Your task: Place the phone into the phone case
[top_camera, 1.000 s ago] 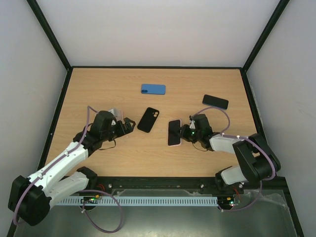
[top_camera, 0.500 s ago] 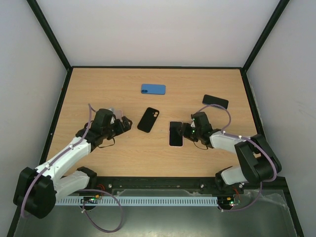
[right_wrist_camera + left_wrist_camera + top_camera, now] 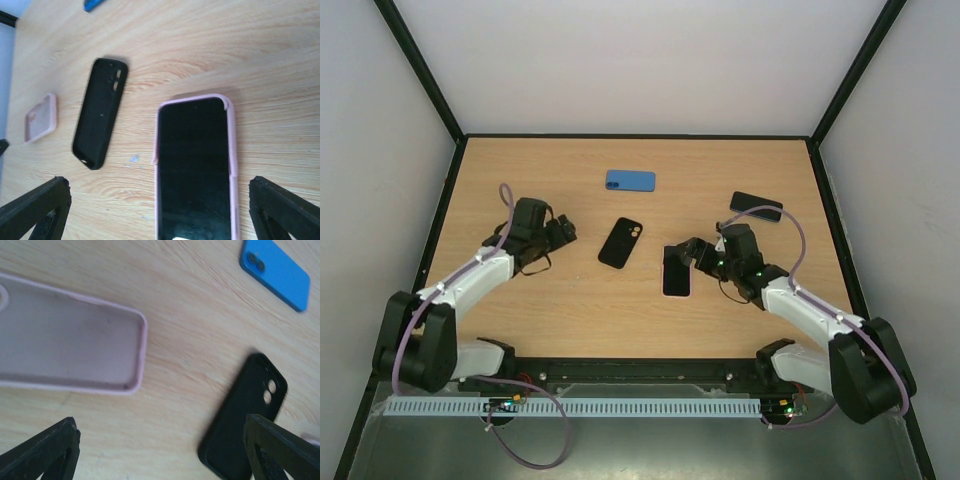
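The phone [image 3: 195, 165], black screen up, lies flat on the table inside a pink phone case [image 3: 231, 150]. The case's rim bulges out a little at the phone's left edge. In the top view the phone [image 3: 676, 270] is at centre right. My right gripper [image 3: 160, 215] [image 3: 695, 255] is open, with its fingers apart on either side of the phone's near end and not touching it. My left gripper [image 3: 160, 455] [image 3: 563, 232] is open over bare wood. An empty pink case [image 3: 65, 350] lies just beyond the left gripper.
A black case [image 3: 621, 243] [image 3: 245, 430] lies open side up between the two grippers. A blue case [image 3: 630, 180] sits at the back centre. A dark phone-like slab [image 3: 756, 206] lies behind the right gripper. Black frame rails edge the table.
My right gripper has opened and let go of the phone, which went from tilted to flat on the table. The left gripper has moved toward the back of the table and slightly left.
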You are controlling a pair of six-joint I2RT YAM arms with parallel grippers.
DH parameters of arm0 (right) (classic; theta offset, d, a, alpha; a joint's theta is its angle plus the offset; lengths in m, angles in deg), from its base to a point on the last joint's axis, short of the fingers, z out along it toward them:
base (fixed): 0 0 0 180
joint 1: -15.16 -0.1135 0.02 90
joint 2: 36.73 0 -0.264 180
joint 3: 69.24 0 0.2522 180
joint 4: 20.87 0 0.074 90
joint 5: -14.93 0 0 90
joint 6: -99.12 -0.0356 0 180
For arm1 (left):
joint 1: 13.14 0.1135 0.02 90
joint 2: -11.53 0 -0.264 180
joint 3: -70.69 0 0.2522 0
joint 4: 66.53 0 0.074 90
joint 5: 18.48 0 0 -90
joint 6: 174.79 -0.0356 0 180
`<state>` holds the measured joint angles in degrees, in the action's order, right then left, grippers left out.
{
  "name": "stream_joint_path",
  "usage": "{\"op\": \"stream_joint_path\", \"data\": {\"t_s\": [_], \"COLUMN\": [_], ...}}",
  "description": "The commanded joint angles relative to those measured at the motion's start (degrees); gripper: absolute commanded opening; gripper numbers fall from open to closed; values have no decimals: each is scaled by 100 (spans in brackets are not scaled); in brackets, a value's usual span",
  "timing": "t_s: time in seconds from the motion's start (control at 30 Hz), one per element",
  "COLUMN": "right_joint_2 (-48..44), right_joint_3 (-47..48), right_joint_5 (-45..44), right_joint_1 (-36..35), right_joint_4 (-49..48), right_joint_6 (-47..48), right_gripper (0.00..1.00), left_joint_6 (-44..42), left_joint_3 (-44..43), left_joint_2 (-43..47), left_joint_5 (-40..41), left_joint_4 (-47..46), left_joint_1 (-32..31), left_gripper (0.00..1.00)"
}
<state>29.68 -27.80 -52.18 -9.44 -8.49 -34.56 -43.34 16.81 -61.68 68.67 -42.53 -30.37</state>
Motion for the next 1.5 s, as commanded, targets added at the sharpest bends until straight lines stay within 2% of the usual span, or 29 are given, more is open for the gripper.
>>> {"op": "stream_joint_path", "data": {"t_s": [0.0,0.1,0.2,0.33,0.53,0.63,0.77,0.87,1.03,1.47], "right_joint_2": [-422,-563,-501,-172,589,1219,1883,2434,3422,5470], "right_joint_3": [-22,-6,274,850,1563,2206,2726,3041,3761,5656], "right_joint_5": [28,-102,-448,-1585,-2857,-3126,-3400,-3396,-2719,-2423], "right_joint_1": [25,25,25,25,38,213,669,1098,1853,2735], "right_joint_4": [213,179,236,546,558,936,1011,881,816,1445], "right_joint_6": [83,59,113,310,957,1287,1220,1283,1430,1843], "right_gripper": [98,99,98,98,98,98,99,98,99,97], "left_joint_6": [-225,-311,-411,-620,-705,-683,-691,-702,-771,-1006], "left_joint_3": [-214,-285,-486,-629,-651,-616,-522,-513,-565,-750], "left_joint_2": [-415,-657,-937,-1261,-1545,-1670,-1882,-2095,-2328,-2770], "left_joint_5": [1,-631,-818,-981,-851,-729,-562,-619,-665,-663], "left_joint_4": [-495,-924,-935,-904,-804,-782,-915,-1023,-1122,-1317], "left_joint_1": [339,338,248,86,-369,-578,-742,-755,-798,-941], "left_gripper": [88,84,83,82,79,76,72,70,69,64]}}
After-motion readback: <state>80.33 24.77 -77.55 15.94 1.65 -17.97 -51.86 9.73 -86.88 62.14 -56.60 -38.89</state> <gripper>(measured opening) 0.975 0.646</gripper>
